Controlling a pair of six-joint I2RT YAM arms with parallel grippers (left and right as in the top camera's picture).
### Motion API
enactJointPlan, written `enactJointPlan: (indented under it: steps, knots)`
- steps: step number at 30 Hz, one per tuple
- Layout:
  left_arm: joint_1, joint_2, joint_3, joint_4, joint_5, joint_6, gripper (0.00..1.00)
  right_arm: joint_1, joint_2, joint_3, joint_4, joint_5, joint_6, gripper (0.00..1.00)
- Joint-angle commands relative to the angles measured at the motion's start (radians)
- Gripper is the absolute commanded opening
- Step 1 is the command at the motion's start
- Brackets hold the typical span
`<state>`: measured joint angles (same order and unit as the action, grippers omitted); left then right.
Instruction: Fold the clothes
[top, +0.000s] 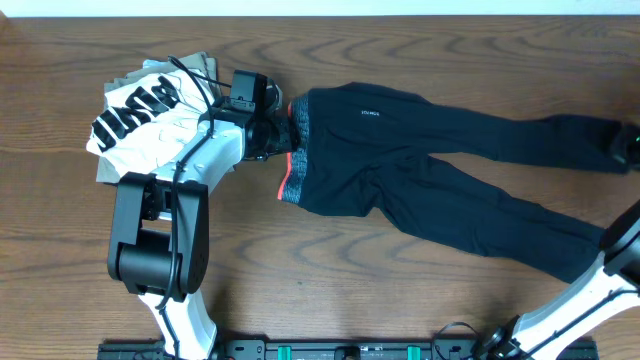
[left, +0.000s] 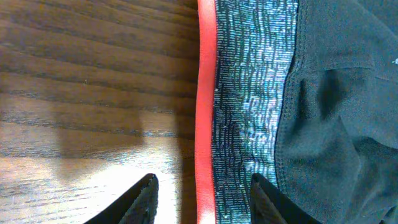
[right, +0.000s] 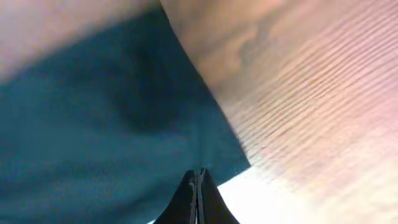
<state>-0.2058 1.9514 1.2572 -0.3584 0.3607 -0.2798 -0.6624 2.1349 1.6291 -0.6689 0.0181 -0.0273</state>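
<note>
Left pincer (left: 202, 193) open — its tips flank the coral-red edge (left: 205, 93) of the leggings' (left: 336, 124) grey waistband (left: 249, 93).

Brown wood-grain table (top: 380, 300), bright light glare across its surface

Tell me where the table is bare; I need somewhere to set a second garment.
Free: the near strip of table below the pants, and the far strip above the legs. Crowded: the far-left corner, with the white shirt and left gripper.

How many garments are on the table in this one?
3: black leggings spread centre-right; white lettered shirt far left, atop a khaki garment. More may hide beneath.
</note>
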Motion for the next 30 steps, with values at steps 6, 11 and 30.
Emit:
enactJointPlan:
  steps: [6, 11, 30]
  knots:
    - [0.003, -0.011, 0.007, 0.002, 0.006, 0.018, 0.48, 0.057, -0.132, 0.002, 0.053, 0.032, 0.023, 0.05]
    - [0.003, -0.011, 0.007, 0.001, 0.006, 0.018, 0.48, 0.01, -0.087, 0.001, 0.036, -0.015, -0.026, 0.18]
    - [0.003, -0.011, 0.007, 0.0, 0.006, 0.017, 0.49, -0.24, 0.186, 0.001, 0.013, -0.454, -0.18, 0.22]
